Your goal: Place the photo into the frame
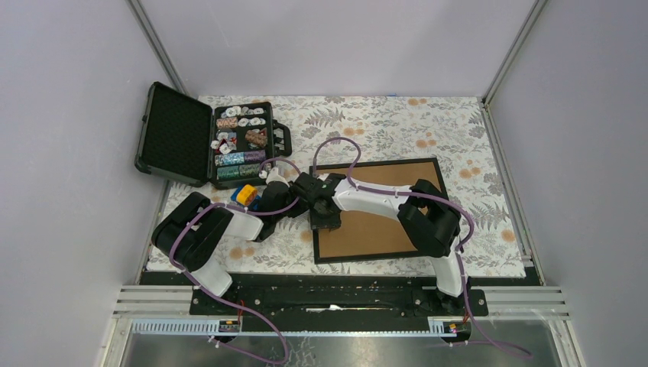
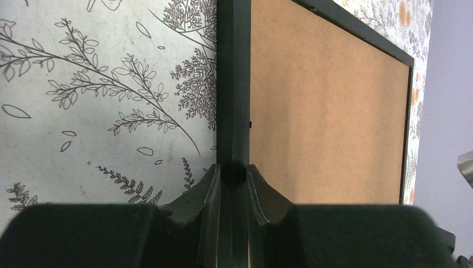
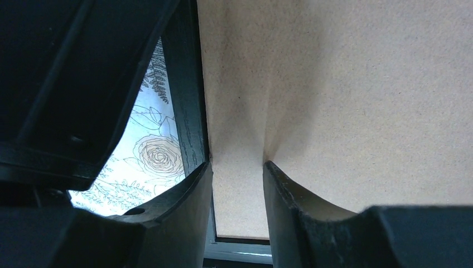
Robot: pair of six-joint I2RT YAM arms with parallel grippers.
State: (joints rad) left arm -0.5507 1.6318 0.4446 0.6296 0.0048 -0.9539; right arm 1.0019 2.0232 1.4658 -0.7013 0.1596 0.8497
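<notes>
The frame (image 1: 367, 238) lies face down on the floral cloth, brown back board up, with thin black moulding (image 2: 233, 84) around it. My left gripper (image 2: 233, 167) is at the frame's left edge (image 1: 312, 191), shut on the moulding, which runs between its fingers (image 2: 211, 187). My right gripper (image 3: 237, 163) reaches across the board to the same edge (image 1: 325, 220). It stands open, with both fingertips (image 3: 276, 173) against the brown board (image 3: 334, 84) just inside the moulding. Near those tips the board's end shows, with a dark strip of the frame below it. The photo is hidden.
An open black case (image 1: 179, 134) with foam lid and stacks of chips (image 1: 243, 141) stands at the back left. A small blue and yellow object (image 1: 246, 194) lies beside my left arm. Grey walls close in on three sides.
</notes>
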